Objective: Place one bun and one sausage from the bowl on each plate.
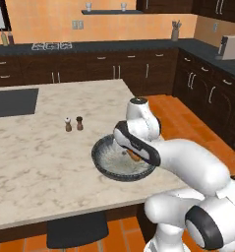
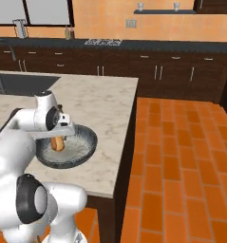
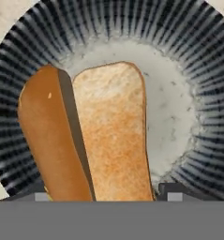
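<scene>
Down in bowl (image 3: 197, 56), claw (image 3: 101, 190) astride split bun (image 3: 111, 136), marble counter (image 1: 45, 162)

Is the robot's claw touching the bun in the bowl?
Touching. In the hand view the bun fills the space between the claw fingertips, each tip pressed against a bun side, inside the bowl.

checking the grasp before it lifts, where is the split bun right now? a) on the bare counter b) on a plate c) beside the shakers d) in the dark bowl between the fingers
d, the bun lies in the bowl, a dark fingertip at each side of it.
</scene>
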